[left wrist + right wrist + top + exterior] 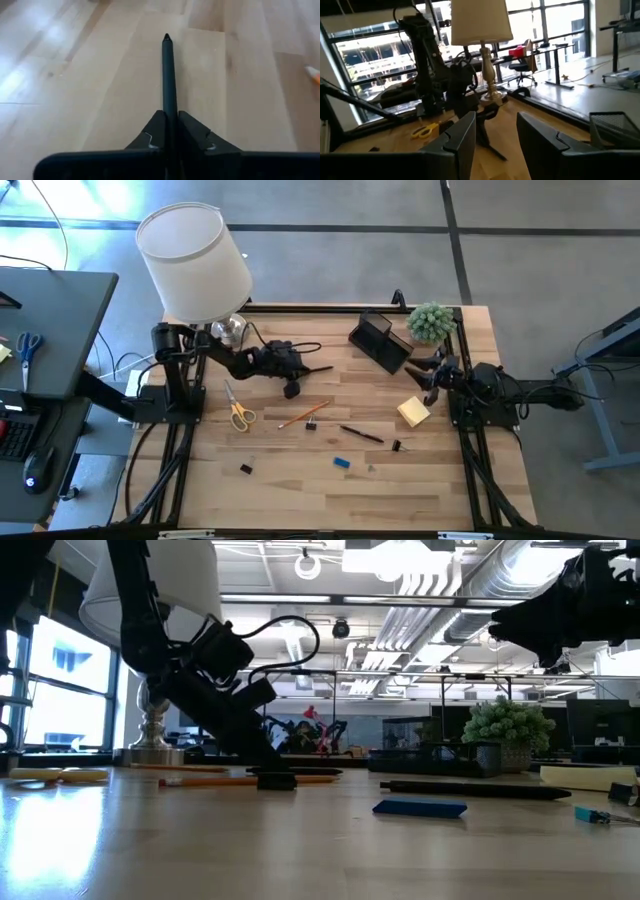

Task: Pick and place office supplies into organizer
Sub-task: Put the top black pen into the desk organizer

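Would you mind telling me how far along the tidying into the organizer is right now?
Nothing looks placed yet: I can see no supply in the organizer. In hand: the left gripper is shut on a dark pen at the table. Left: the yellow-handled scissors, orange pencil, second pen, sticky-note pad, blue eraser and black clips. The right gripper waits open.

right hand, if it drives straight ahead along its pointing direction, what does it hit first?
Likely the left arm's hand, which sits straight ahead between the right hand's open fingers, shut on a dark pen. The lamp stands behind it. Depth is hard to judge.
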